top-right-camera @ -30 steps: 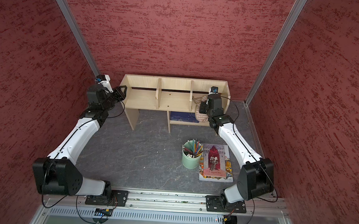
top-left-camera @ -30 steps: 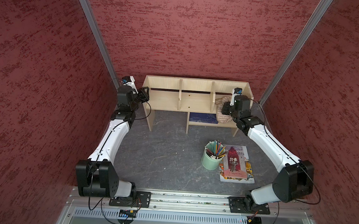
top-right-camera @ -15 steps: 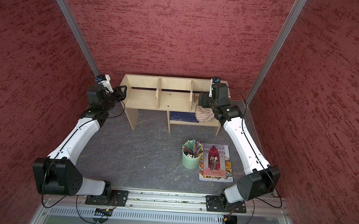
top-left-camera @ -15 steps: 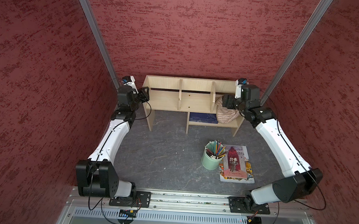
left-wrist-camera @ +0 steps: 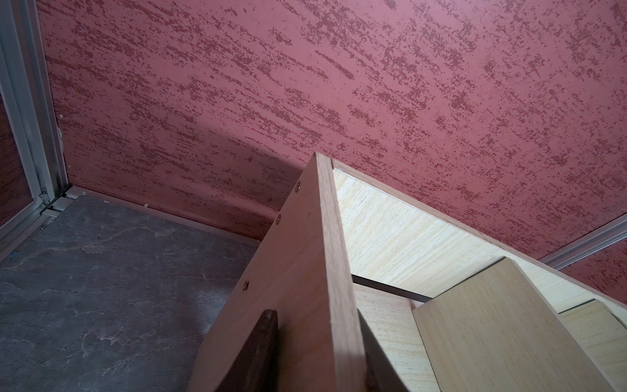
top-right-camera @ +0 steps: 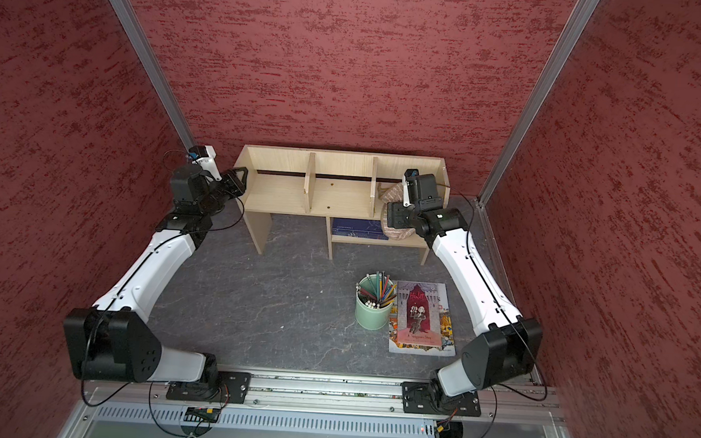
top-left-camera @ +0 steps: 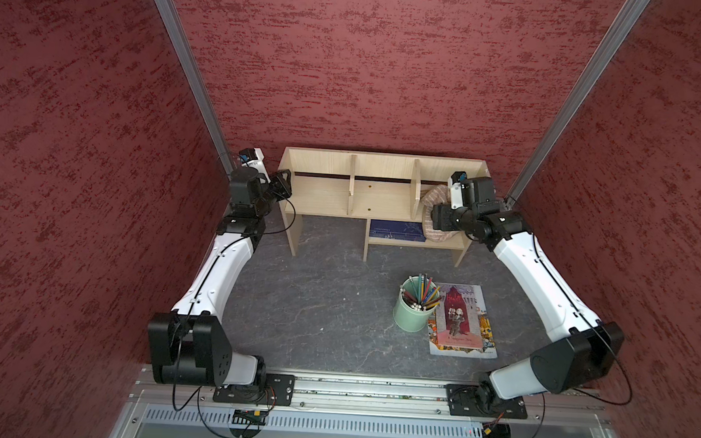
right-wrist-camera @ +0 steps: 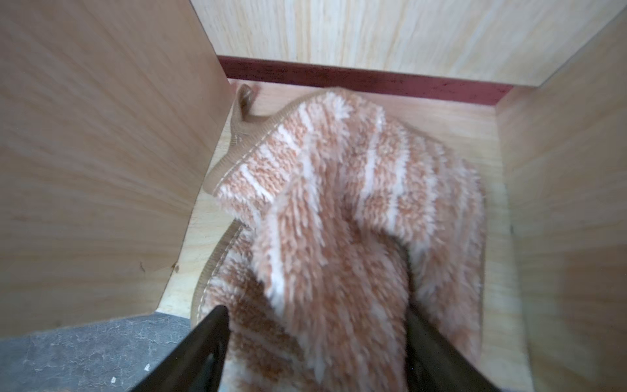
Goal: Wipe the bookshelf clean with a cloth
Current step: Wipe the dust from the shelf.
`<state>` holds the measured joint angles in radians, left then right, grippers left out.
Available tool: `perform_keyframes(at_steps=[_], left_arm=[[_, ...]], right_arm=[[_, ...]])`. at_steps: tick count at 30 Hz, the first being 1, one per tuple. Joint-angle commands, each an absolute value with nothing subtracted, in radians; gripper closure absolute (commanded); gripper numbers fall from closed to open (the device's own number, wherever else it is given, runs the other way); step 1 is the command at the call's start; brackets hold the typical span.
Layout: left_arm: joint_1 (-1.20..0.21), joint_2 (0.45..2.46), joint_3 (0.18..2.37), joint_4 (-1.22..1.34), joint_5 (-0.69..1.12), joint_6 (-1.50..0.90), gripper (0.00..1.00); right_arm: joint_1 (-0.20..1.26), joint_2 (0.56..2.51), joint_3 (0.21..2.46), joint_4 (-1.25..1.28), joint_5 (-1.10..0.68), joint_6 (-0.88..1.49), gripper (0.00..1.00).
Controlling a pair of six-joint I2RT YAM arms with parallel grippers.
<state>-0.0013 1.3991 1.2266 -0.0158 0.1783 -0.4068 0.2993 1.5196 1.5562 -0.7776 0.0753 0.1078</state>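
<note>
— Where is the cloth (right-wrist-camera: 339, 203)?

— In both top views it lies right of centre, in the compartment of the bookshelf (top-left-camera: 321, 193) nearest the right edge of the frame. It sits between the divider (top-left-camera: 415, 188) and the end panel (right-wrist-camera: 559, 169). It is bunched into a heap, and part of it spills over the front edge toward the lower shelf (top-left-camera: 413, 243).

— Do you have it?

— My right gripper (right-wrist-camera: 315, 315) reaches into that compartment with its jaws well apart and a thick fold of pile filling the gap between them. I cannot tell whether they press on it. My left gripper (top-left-camera: 283, 183), at the left of the frame in a top view, is closed across the bookshelf's side panel (left-wrist-camera: 305, 271). It has one finger on each face, and I'd say it is bracing the unit.

— How will the cloth handle?

— Light, soft and floppy, I judge: fluffy tan pile with pale stripes and a stitched hem (right-wrist-camera: 244, 149). It will crush flat under the jaws and drag rather than slide, so a shallow pinch on loose pile could slip off. I'd take hold deep on the raised fold in the middle of the heap, several layers thick, not on the thin hem. The bookshelf is stiff wood, probably light, and may shift when pushed.
</note>
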Motion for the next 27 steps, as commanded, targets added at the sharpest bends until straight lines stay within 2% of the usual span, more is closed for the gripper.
perform_keyframes(at_steps=[1,4,8,9,16,21,23,27], left_arm=[[-0.022,1.403,1.212,-0.053,0.247,-0.495,1.00],[-0.022,1.400,1.212,-0.051,0.250,-0.493,1.00],[-0.023,1.399,1.209,-0.047,0.252,-0.488,1.00],[-0.023,1.400,1.209,-0.045,0.254,-0.489,1.00],[-0.023,1.399,1.209,-0.043,0.257,-0.486,1.00],[-0.022,1.402,1.206,-0.037,0.264,-0.485,1.00],[-0.021,1.403,1.204,-0.032,0.268,-0.485,1.00],[-0.021,1.403,1.204,-0.032,0.267,-0.482,1.00]], right_arm=[[0.299,1.573,1.600,-0.827,0.113,0.124,0.44],[0.300,1.622,1.661,-0.861,0.178,0.141,0.58],[0.287,1.687,1.773,-0.893,0.241,0.170,0.93],[0.284,1.707,1.810,-0.897,0.246,0.178,0.98],[0.285,1.850,2.122,-0.904,0.159,0.248,1.00],[0.314,1.848,2.177,-0.782,0.068,0.285,1.00],[0.338,1.843,2.177,-0.740,0.096,0.279,1.00],[0.360,1.852,2.232,-0.755,0.326,0.243,1.00]])
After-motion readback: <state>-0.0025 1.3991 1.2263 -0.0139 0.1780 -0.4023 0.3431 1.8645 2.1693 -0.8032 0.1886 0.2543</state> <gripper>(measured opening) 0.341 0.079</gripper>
